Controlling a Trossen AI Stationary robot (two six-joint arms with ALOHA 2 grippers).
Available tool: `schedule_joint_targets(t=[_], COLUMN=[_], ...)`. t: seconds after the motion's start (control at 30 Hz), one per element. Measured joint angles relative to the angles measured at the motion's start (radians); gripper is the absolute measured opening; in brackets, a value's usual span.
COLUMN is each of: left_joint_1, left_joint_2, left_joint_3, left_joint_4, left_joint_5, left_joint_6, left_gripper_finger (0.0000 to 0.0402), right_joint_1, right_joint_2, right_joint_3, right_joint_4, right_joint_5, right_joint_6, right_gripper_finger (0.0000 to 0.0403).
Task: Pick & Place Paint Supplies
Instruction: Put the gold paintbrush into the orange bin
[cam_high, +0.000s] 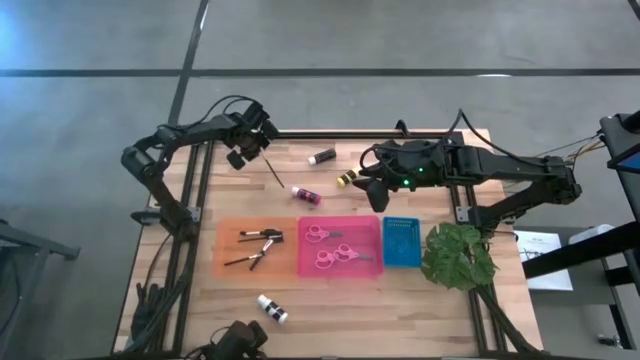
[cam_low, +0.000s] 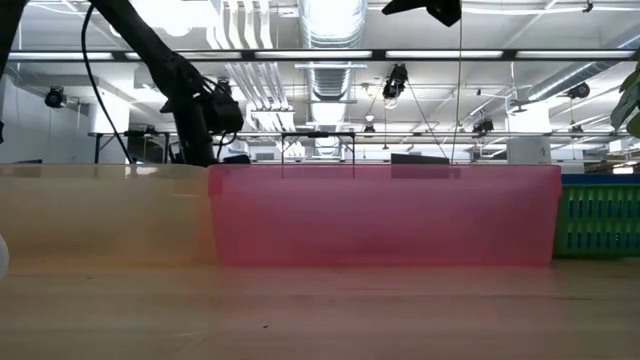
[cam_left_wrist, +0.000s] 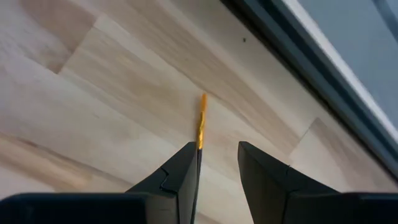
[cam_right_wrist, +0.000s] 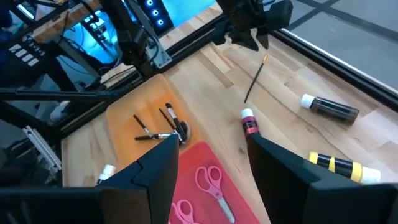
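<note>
Bare table (cam_high: 350, 300) lies open along the near edge — only a white bottle (cam_high: 272, 309) sits there. The far strip is cluttered: brush (cam_high: 274, 172), three bottles (cam_high: 322, 157) — right arm blocks the right.

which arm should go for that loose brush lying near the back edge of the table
Left. The left gripper hangs right at the loose brush, jaws open around its tip. The right gripper sits farther off, near the yellow bottle.

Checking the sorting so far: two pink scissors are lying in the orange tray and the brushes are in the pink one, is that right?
Swapped. The high view shows both pink scissors in the pink tray, and the brushes in the orange tray.
</note>
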Motion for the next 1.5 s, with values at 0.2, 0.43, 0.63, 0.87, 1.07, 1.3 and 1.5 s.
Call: schedule_joint_targets(t=[0.2,0.43,0.63,0.87,1.07,1.3,1.5], left_joint_1=[0.005,-0.001,-0.017,-0.029,-0.029,-0.038,-0.063], left_joint_2=[0.011,0.093,0.126,0.141,0.142,0.125,0.090], left_joint_3=[0.000,0.000,0.005,0.006,0.004,0.003,-0.004], left_joint_4=[0.008,0.010,0.013,-0.003,-0.004,0.017,-0.003], left_joint_5=[-0.031,0.037,0.048,0.031,0.036,0.071,0.090], left_joint_6=[-0.039,-0.059,-0.063,-0.072,-0.068,0.000,0.005], left_gripper_finger=[0.0125,0.0125,0.0125,0.0086,0.0010,0.0003,0.0002], right_joint_1=[0.000,0.000,0.000,0.000,0.000,0.000,0.000], right_joint_2=[0.000,0.000,-0.002,-0.003,-0.003,-0.003,-0.003], right_joint_3=[0.000,0.000,0.000,0.000,-0.004,-0.008,-0.009], right_joint_4=[-0.011,-0.030,-0.051,-0.051,-0.050,-0.049,-0.044], right_joint_5=[-0.002,-0.003,-0.002,-0.001,0.000,0.002,0.002], right_joint_6=[-0.001,-0.002,-0.001,-0.004,-0.004,-0.001,0.000], right_gripper_finger=[0.0187,0.0187,0.0187,0.0187,0.0187,0.0187,0.0187])
